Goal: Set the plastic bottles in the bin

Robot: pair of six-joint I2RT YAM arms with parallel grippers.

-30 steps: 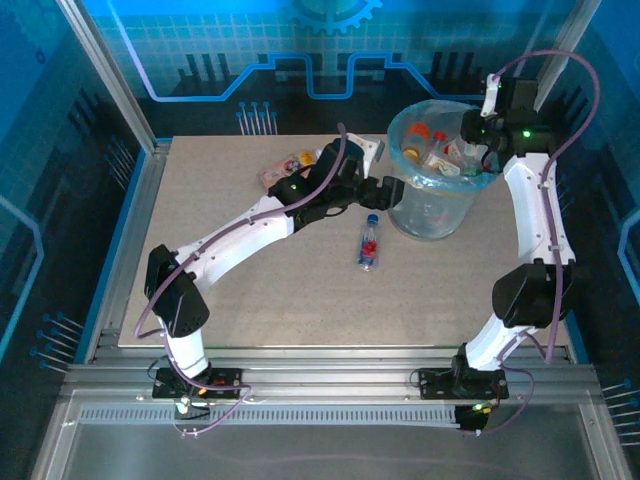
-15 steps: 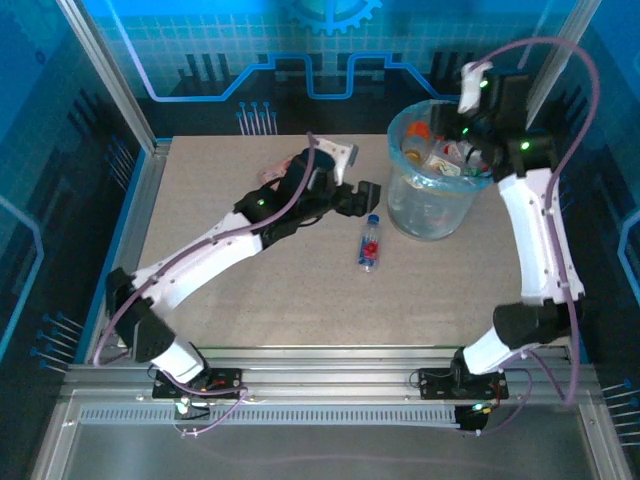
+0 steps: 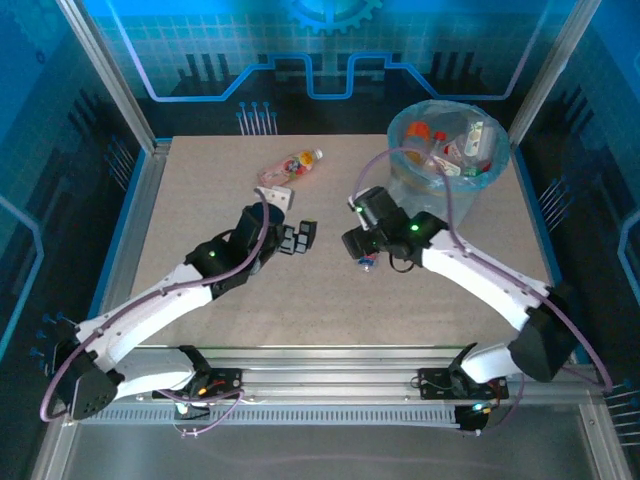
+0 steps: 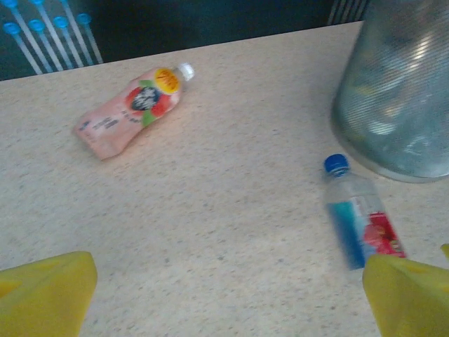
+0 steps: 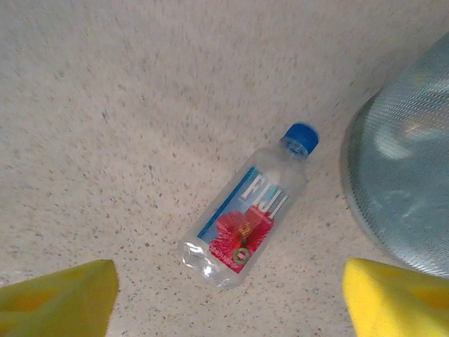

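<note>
1. Plastic bottles [image 3: 468, 143] mostly sit inside the bin [image 3: 400, 200]; two lie on the table [image 3: 200, 200]: a clear bottle [image 5: 245, 217] just beside the bin, and a pink bottle [image 4: 130, 112] near the far edge.
2. By my reading, the clear bottle's pickup is in hand: the right gripper [image 5: 224, 302] hangs over it, jaws wide and empty, with the bottle centred just ahead.
3. Next it must descend and close across the body.
4. The left gripper [image 4: 224, 295] is wide and empty too.
</note>
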